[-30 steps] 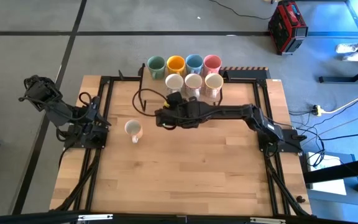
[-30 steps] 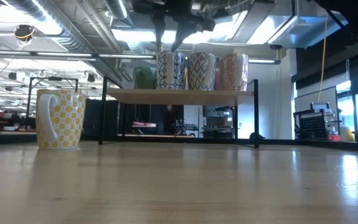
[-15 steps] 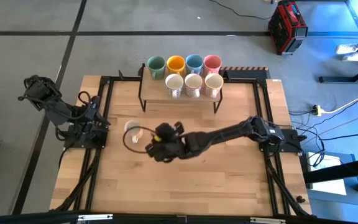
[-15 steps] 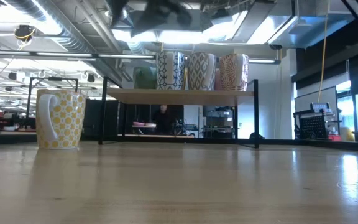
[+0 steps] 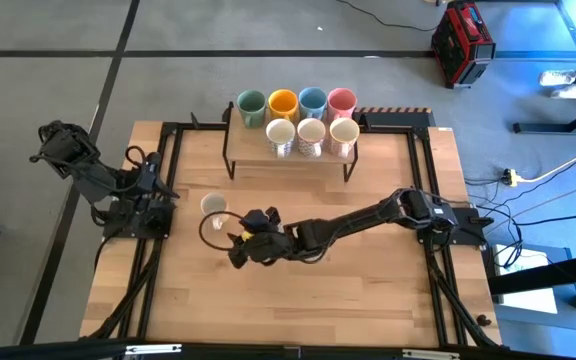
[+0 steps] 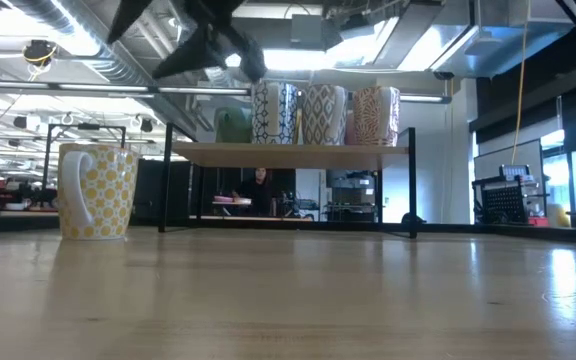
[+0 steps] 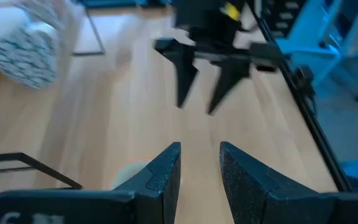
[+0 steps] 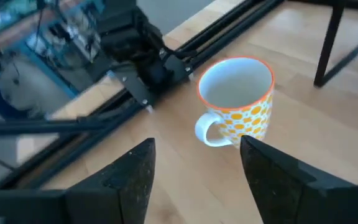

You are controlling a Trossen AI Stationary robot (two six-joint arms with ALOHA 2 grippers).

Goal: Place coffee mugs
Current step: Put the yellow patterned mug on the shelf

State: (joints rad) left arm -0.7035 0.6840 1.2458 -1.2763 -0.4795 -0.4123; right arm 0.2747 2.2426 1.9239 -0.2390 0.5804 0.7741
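Beyond spread fingers (image 8: 135, 168): round dotted mug (image 8: 236, 99).

Wooden table (image 5: 308, 300), pale planks. One yellow-dotted cream mug (image 5: 213, 207) stands upright directly on it, left of centre. Black-framed wooden shelf (image 5: 288, 155) stands near far edge, carrying seven mugs (image 5: 311, 130).

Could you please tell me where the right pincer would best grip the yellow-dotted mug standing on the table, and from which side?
Probably the rim, from above. The yellow-dotted mug stands upright with its mouth open, and the right pincer, fingers spread, hovers to the right of it. One finger inside and one outside the wall, on a side away from the handle, should hold it.
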